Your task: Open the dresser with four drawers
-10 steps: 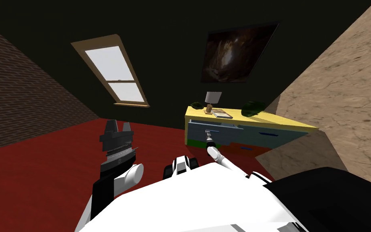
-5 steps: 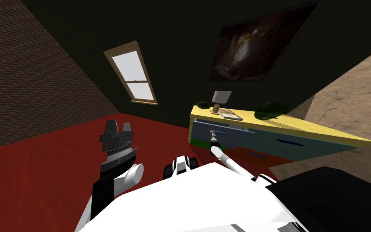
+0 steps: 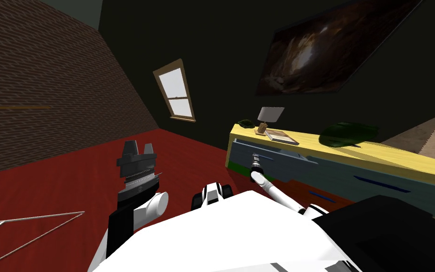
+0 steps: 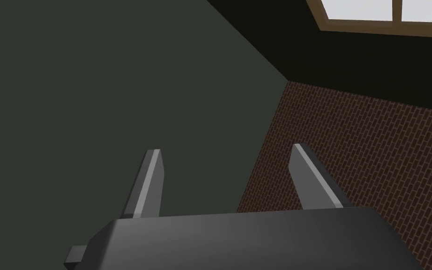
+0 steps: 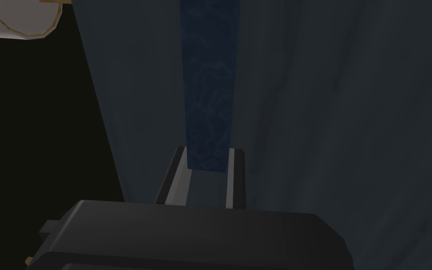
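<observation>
The dresser (image 3: 377, 153) has a yellow top and stands to my right against the dark wall. It has blue-grey upper drawers and a green lower left drawer and a red lower right one. Its upper left drawer (image 3: 282, 163) juts out from the front. My right gripper (image 3: 255, 158) reaches to that drawer's face. In the right wrist view the right gripper (image 5: 205, 161) is shut on the dark blue handle (image 5: 208, 93), one finger on each side of its end. My left gripper (image 3: 137, 147) is held up over the red floor, away from the dresser, and its fingers (image 4: 150, 180) stand wide apart with nothing between them.
On the dresser top are a small lamp (image 3: 269, 118), a book (image 3: 283, 137) and two dark green things (image 3: 347, 133). A window (image 3: 178, 92) and a picture (image 3: 334, 45) hang on the dark wall. A brick wall (image 3: 46, 94) runs along my left. A thin metal frame (image 3: 28, 226) lies on the floor.
My view has swung: the dresser now stretches further right and looks nearer, and the window has shifted right. The right gripper stays on the handle and the drawer stands slightly further out.
</observation>
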